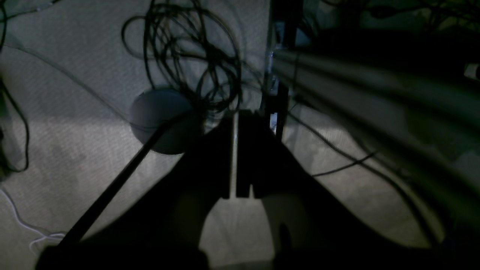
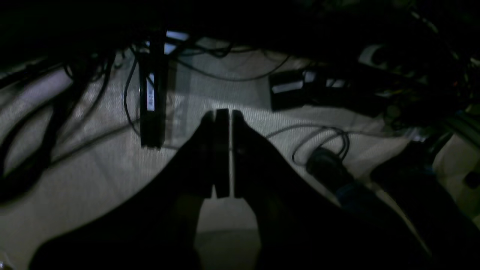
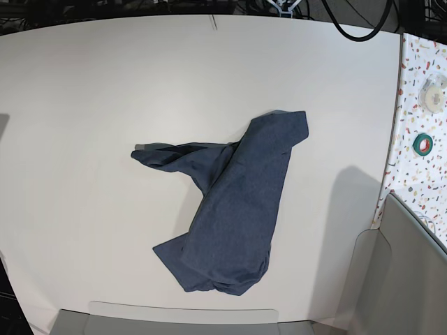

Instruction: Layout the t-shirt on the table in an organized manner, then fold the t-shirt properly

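The dark navy t-shirt lies crumpled and folded over itself in the middle of the white table, one part stretching out to the left. No lettering shows. Neither arm appears in the base view. In the left wrist view my left gripper is shut with nothing between its fingers, hanging over a dim carpeted floor with cables. My right gripper in the right wrist view is shut and empty too, likewise over a floor strewn with cables. Both are away from the shirt.
A speckled terrazzo strip runs along the table's right edge with a white tape roll and a green tape roll. A black cable loops at the top. A coiled cable and a round object lie under the left gripper.
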`<state>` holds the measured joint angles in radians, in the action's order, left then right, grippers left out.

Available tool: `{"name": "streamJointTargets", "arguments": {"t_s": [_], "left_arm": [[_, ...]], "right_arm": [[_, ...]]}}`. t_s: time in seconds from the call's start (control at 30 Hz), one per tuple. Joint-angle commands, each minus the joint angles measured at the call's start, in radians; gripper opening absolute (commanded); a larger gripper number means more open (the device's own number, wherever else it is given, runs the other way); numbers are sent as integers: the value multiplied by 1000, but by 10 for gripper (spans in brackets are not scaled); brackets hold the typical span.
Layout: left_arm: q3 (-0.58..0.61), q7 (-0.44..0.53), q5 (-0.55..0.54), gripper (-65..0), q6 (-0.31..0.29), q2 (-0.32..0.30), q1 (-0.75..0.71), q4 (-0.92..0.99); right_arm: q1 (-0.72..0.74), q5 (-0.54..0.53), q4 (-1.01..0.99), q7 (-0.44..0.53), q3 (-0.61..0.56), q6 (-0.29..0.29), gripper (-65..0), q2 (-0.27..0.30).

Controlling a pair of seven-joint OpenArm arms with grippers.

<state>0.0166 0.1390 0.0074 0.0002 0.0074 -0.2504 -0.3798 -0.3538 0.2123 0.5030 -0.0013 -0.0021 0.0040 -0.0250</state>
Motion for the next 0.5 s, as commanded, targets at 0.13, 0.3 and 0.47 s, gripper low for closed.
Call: {"name": "streamJointTargets", "arguments": {"t_s": [0.13,0.3,0.47], "left_arm": [[27,18,-8,-650,-2,-42,-129,-156],[171,18,-10,-650,-2,-111,-290,-373],[233,17,-10,-650,-2,-165,-462,-621]], "right_arm": [[-153,-1,161,11,0,0,-650,-2],[-265,-1,325,11,-2,0,-650,1],[-393,-1,517,11,-2,0,-650,4]]}}
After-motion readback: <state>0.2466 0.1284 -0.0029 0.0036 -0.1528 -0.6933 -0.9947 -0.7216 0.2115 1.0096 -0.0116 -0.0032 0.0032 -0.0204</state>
